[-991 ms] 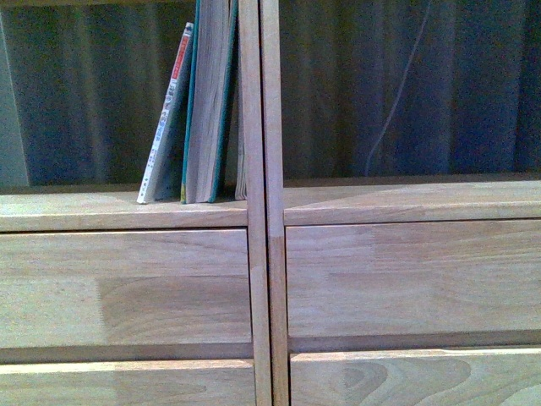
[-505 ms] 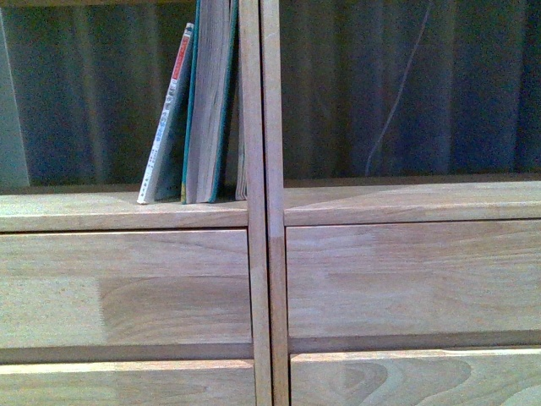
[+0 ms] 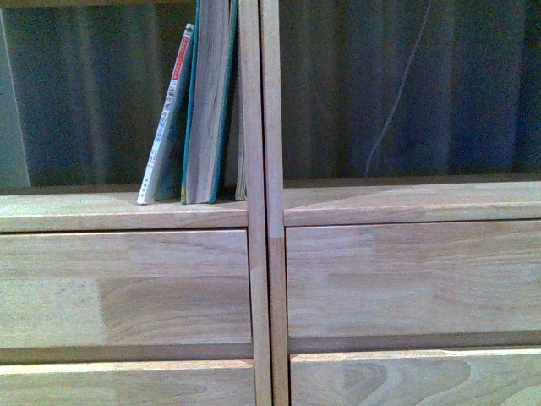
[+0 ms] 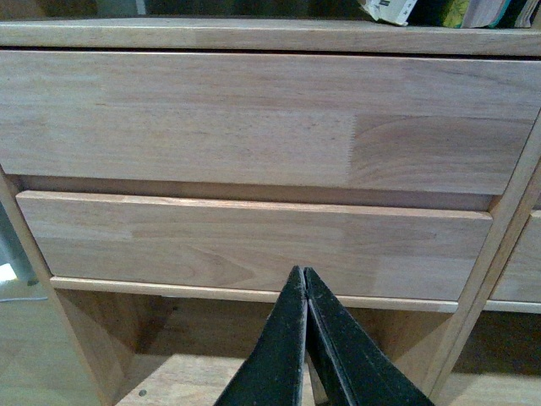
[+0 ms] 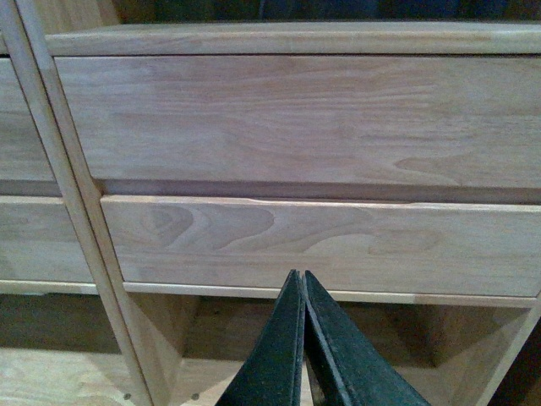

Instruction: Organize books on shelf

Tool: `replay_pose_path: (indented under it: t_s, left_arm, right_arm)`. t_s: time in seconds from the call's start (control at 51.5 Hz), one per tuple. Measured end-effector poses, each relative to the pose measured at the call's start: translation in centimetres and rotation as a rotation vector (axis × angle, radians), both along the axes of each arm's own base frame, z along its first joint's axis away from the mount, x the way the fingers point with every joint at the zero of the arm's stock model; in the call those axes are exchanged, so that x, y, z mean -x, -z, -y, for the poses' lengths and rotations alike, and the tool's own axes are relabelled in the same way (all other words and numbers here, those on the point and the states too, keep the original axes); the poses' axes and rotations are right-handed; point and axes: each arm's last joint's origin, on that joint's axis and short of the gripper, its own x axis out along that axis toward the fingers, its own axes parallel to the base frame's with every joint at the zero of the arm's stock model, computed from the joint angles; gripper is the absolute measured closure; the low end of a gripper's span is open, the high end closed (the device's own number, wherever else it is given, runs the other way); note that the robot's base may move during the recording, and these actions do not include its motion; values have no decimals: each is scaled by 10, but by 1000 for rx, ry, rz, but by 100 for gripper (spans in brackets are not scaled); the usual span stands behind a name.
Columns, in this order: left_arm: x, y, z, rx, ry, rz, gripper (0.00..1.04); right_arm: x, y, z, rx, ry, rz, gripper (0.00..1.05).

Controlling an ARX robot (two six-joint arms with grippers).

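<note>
The left tool [image 4: 304,283] has its fingers pressed together, empty, facing the shelf's [image 3: 135,288] drawer fronts. The right tool [image 5: 303,286] is likewise closed on nothing before the neighbouring cabinet's drawers. In the front view, the white-spined book [image 3: 166,118] leans against the thick teal-covered book [image 3: 210,101], which stands against the left compartment's right wall.

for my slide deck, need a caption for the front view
Books lean against the divider in the wooden shelf's left open compartment, above plain drawer fronts.
</note>
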Motion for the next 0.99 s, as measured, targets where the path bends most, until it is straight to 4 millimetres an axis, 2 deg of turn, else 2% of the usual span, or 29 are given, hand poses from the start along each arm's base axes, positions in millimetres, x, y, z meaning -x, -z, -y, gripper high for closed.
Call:
replay_pose_path:
  t_s: [0.369,0.505,0.7,0.777,0.991]
  left_arm:
    - [6,0,0,0,0,0,102]
    - [16,3,0,0,0,-8,102]
    - [16,3,0,0,0,-4,102]
    - [16,3,0,0,0,-5,95]
    - [16,3,0,0,0,-6,62]
  right_arm:
    - [0,0,0,0,1,0,102]
    - [0,0,0,0,1,0,102]
    - [0,0,0,2,1,0,101]
    - [0,0,0,2,1,0,89]
    - [0,0,0,2,1,0,56]
